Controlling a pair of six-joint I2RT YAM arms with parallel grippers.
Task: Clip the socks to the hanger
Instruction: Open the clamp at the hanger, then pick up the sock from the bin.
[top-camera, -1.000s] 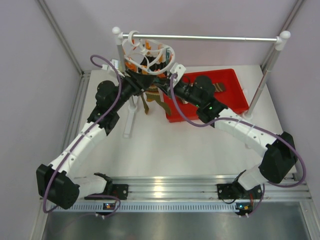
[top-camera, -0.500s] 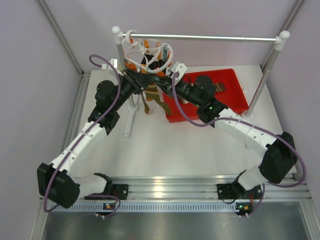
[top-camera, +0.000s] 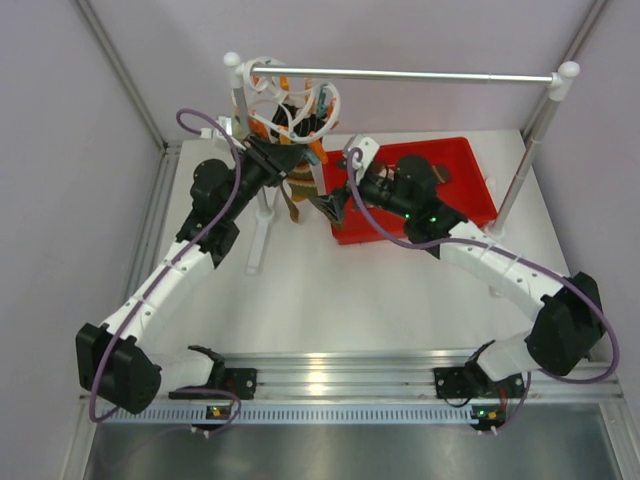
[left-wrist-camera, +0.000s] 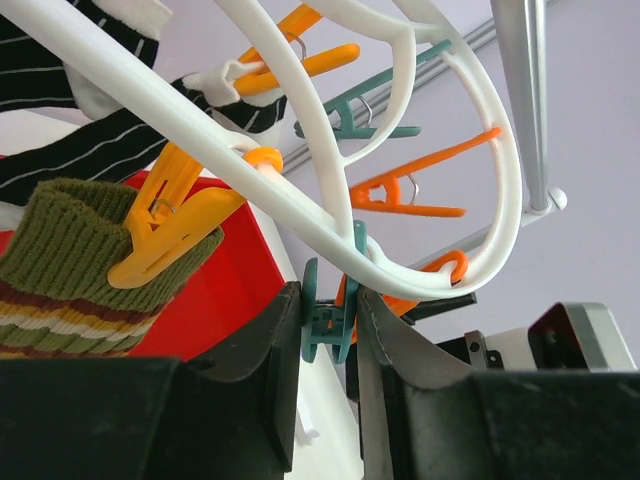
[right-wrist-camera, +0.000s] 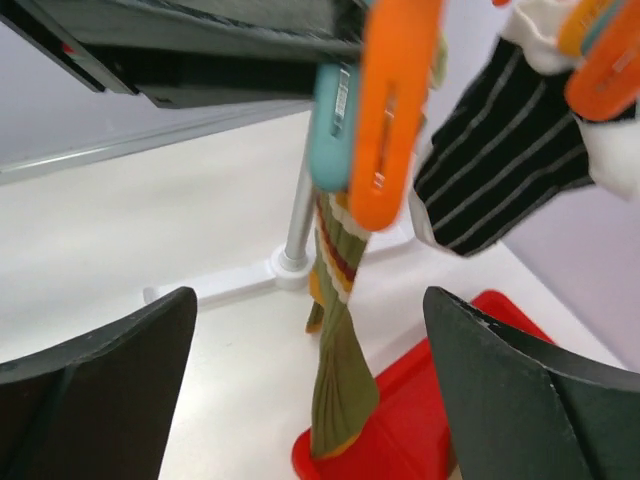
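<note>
Top external view: the right claw (top-camera: 336, 205) has drawn back from the hanger (left-wrist-camera: 513, 180) left of centre, fingers apart and empty, leaving the olive sock (right-wrist-camera: 338, 380) hanging clipped. The left claw (left-wrist-camera: 328, 322) is now clamped on a teal clip (left-wrist-camera: 326, 338), probably readying another sock.

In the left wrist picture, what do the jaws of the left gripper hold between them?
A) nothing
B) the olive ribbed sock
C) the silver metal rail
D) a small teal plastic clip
D: the jaws of the left gripper are shut on a small teal plastic clip under the white plastic oval-ring hanger; the olive ribbed sock hangs apart, in an orange plastic clip.
</note>
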